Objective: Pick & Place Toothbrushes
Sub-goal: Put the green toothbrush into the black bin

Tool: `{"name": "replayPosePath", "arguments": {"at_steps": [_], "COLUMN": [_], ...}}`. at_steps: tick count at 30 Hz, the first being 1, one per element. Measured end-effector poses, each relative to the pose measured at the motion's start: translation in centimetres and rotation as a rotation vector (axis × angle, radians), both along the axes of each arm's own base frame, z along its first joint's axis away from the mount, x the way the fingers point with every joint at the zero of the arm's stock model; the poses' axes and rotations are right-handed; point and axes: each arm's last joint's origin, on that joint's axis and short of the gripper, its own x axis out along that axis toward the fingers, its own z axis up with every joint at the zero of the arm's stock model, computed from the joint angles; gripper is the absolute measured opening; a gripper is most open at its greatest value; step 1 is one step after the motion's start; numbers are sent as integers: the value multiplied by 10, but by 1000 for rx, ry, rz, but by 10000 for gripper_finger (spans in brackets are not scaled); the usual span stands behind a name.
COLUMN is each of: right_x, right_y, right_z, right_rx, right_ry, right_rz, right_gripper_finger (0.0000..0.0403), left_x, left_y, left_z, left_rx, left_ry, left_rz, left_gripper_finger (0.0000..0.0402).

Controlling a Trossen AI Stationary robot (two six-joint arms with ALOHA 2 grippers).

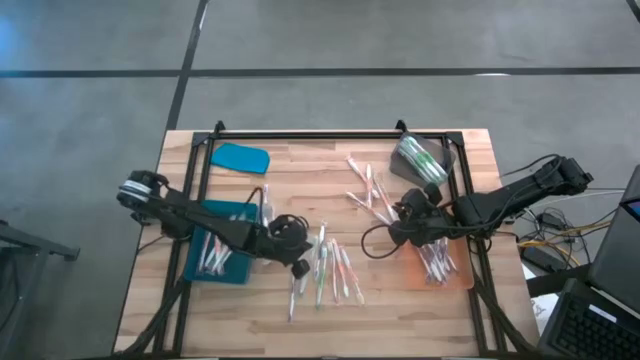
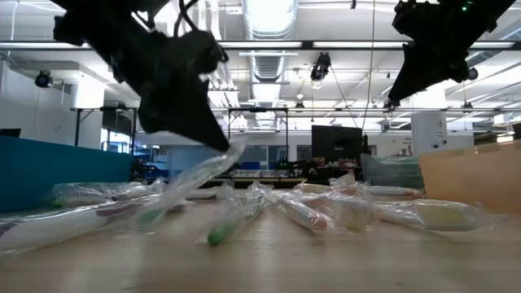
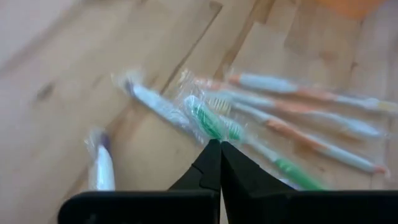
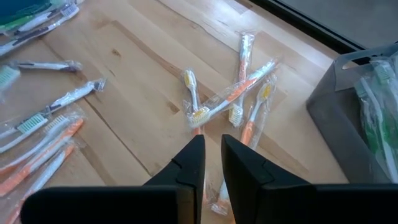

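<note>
High view: the left gripper (image 1: pixel 297 262) sits over the middle of the wooden table (image 1: pixel 300 160), at the left edge of a loose row of wrapped toothbrushes (image 1: pixel 335 272) whose long axes run mostly toward and away from the table's front edge. To the left of it, the teal tray (image 1: pixel 196 262) holds more toothbrushes, and a teal lid (image 1: pixel 240 157) lies near the far edge. The right gripper (image 1: pixel 408 228) hangs just beside a scattered pile of toothbrushes (image 1: pixel 372 192) lying at crossed diagonals, with the orange tray (image 1: pixel 450 276) of brushes just beside it and a grey bin (image 1: pixel 425 160) of green-packed brushes farther back.

Low view: the left gripper (image 2: pixel 213 134) has its tip at the upper end of a wrapped toothbrush (image 2: pixel 191 179) that tilts steeply, its lower end on the table. Other wrapped brushes lie flat across the table.

Left wrist view: the fingers (image 3: pixel 210 168) are pressed together with no gap, their tips at the wrapper of a green-handled toothbrush (image 3: pixel 214 121) that runs diagonally; whether they pinch it cannot be told here. Orange-handled brushes (image 3: pixel 292 102) lie alongside.

Right wrist view: the fingers (image 4: pixel 189 163) stand a narrow slit apart, with an orange-handled toothbrush (image 4: pixel 219 193) showing in the gap between them; a grip cannot be told. The crossed pile (image 4: pixel 233 93) lies just beyond.
</note>
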Motion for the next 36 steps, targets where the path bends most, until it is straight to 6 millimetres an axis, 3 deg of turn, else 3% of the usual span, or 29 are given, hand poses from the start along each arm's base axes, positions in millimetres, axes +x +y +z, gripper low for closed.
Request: {"name": "replayPosePath", "arguments": {"at_steps": [9, 22, 26, 30, 36], "right_x": [12, 16, 19, 35, 74], "right_y": [5, 10, 12, 19, 33], "right_z": [-8, -53, -66, -79, -88], "right_rx": [2, 77, 91, 106, 67], "right_ry": [-136, -574, -634, -602, -535], "right_rz": [80, 301, 349, 387, 417], "right_gripper_finger": [76, 123, 136, 148, 165], "left_x": [-6, -1, 1, 1, 3], "left_y": [6, 12, 15, 18, 19], "left_z": [27, 39, 40, 40, 42], "left_rx": [83, 142, 148, 149, 153], "left_ry": [-88, -178, -184, -185, -206], "left_rz": [-27, -60, -54, -46, -45], "left_gripper_finger": [0, 0, 0, 0, 0]}}
